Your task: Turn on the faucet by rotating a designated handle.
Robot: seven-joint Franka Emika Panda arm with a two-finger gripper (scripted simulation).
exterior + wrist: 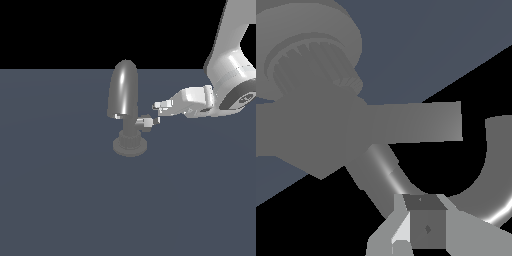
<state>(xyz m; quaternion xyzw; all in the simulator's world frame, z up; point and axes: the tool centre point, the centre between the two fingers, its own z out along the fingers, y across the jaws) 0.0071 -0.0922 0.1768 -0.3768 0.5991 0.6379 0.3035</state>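
- The faucet [124, 95] stands near the middle of the grey desk [60, 200], spout upright on its ribbed disc base.
- The handle [145, 122] juts from the stem toward the exterior view's right.
- The gripper [157, 113] reaches in level from the desk's right edge, fingertips together, both a little above the handle.
- No contact yet, though the close wrist view is crowded.

Flat, even light is falling on the dull blue desk [60, 200], casting no visible shadows. A soft vertical sheen is running down the faucet [123, 92], and the white arm [227, 70] is glowing brightest. Both renders are staying sharp, undistorted.
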